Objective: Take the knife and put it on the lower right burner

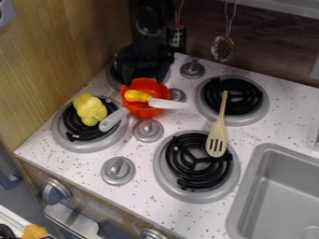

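1. Gripper: the black gripper (146, 70) hung at upper centre of the frame, over the far side of the red pot (144, 110). It was wide apart and clamped on nothing.
2. Task item: the knife (168, 103) was found in the pot, just below the gripper in the frame. Its yellow handle (137, 96) lay over the pot's opening; its pale blade crossed the right rim and projected beyond it.
3. Axis: the knife ran left to right, dipping slightly towards the blade tip. The handle was the end nearer the gripper. In this inspector's judgement, a grasp across the handle was called for, with the gripper coming down and slightly towards the camera.
4. Edges: the pot wall stood close about the handle and could be struck or dragged during the grasp. The pot's grey handle (114, 119) pointed lower left, away from the blade.
5. Route: the lower right burner (165, 179) lay below and right of the pot, at lower centre of the frame. A stove knob (148, 130) stood between, to be cleared by lifting.
6. Landing: the wooden spatula (217, 140) overlapped the burner's upper right part. The burner's left and lower portions offered the better room for placement.
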`<state>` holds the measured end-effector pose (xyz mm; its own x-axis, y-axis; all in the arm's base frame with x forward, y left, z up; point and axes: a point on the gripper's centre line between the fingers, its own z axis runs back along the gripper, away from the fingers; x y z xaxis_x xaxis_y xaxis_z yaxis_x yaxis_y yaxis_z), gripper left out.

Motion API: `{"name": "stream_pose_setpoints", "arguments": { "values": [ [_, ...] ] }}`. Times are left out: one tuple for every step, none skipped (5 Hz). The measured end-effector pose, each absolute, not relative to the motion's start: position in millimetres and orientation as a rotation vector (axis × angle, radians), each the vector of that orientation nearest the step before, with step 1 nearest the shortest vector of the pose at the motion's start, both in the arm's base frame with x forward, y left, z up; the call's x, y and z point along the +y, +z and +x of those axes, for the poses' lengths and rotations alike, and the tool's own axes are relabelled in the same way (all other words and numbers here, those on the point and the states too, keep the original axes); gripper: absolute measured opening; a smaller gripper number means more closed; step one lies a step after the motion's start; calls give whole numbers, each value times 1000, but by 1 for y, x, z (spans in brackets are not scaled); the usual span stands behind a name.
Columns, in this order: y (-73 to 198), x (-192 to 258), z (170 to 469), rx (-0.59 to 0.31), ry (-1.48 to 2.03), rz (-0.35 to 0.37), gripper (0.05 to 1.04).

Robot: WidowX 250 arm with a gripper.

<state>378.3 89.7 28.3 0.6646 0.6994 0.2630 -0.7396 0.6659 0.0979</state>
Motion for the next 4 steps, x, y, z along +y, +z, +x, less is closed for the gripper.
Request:
{"name": "stream_pose_setpoints", "arguments": {
  "values": [
    [21,91,377,-217,921,224,999],
    [13,90,382,-161,1053,225,999],
    [10,86,389,-137,1175,200,999],
    [5,84,393,-125,1218,187,999]
  ]
}}
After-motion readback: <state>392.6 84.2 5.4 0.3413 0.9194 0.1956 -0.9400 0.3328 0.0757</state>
